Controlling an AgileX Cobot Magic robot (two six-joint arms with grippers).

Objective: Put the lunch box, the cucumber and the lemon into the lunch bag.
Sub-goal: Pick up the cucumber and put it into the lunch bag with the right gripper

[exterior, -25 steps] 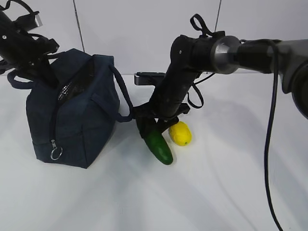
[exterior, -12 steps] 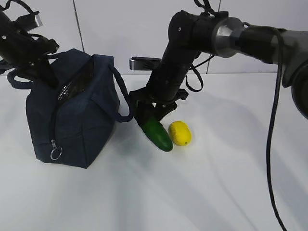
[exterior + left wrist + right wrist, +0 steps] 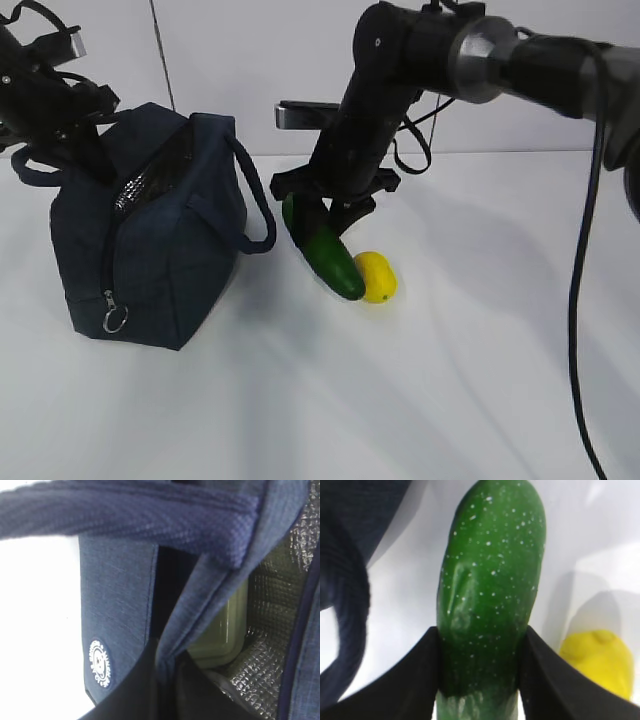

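Cucumber (image 3: 322, 250) clamped between right gripper (image 3: 322, 215) jaws, held tilted, clear of table, just right of lunch bag (image 3: 150, 235). Bag rim pinched by left gripper (image 3: 165, 677), mouth kept open. Lunch box (image 3: 220, 630) seen inside bag. Lemon (image 3: 375, 277) left on table, right of bag.

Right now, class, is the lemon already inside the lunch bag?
No. In the exterior view the lemon lies on the white table, beside the cucumber and apart from the lunch bag.
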